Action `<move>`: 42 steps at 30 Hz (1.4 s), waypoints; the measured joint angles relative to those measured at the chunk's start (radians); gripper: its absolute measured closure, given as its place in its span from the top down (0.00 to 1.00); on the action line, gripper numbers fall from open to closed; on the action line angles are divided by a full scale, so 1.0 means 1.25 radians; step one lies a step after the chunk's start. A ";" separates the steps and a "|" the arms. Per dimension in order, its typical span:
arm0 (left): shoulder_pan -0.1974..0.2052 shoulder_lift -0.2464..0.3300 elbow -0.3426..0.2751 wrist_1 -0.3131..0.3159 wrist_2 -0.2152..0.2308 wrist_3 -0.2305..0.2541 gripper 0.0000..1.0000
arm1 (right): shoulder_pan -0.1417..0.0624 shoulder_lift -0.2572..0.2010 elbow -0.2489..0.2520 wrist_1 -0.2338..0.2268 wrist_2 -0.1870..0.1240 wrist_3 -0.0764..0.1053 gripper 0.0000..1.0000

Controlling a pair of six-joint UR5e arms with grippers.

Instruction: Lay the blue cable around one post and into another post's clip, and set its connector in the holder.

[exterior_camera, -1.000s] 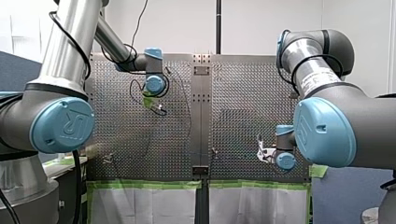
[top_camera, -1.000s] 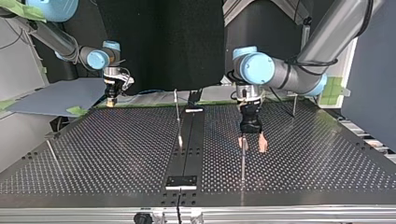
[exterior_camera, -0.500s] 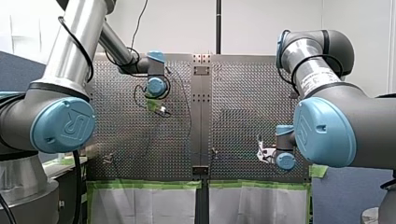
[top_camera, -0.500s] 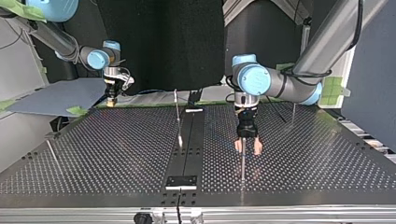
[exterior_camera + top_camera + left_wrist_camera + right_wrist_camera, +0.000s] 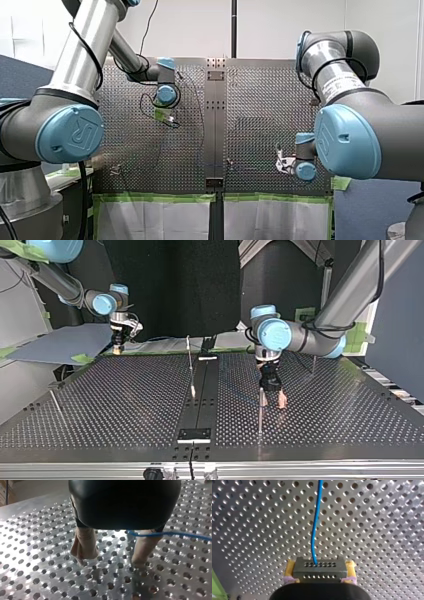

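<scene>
The thin blue cable (image 5: pixel 313 530) runs from its dark grey rectangular connector (image 5: pixel 319 569), a block with two rows of small holes, away over the perforated metal table (image 5: pixel 374 530) ahead of my right gripper (image 5: pixel 319 573). That gripper has the connector clamped between its yellow pads (image 5: pixel 290 567), one on each short end of the block, and the cable leaves from the top row of holes. In the top view this gripper hangs at the table's far edge, at the view's left.

In the left wrist view a stretch of the same cable crosses one finger of my left gripper (image 5: pixel 111 560), close under its black body; I cannot tell whether it touches. The beige pads (image 5: pixel 83 543) stand wide apart with nothing pinched between them, tips close above the table.

In the top view my left gripper sits just beside a thin upright metal post (image 5: pixel 260 412), right of the black centre strip (image 5: pixel 200 400). A second slim post (image 5: pixel 190 360) stands near that strip, well apart from both grippers.
</scene>
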 joint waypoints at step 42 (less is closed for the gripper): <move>0.009 0.000 0.000 0.000 0.013 0.013 1.00 | 0.006 -0.294 -0.003 0.290 0.017 0.039 0.00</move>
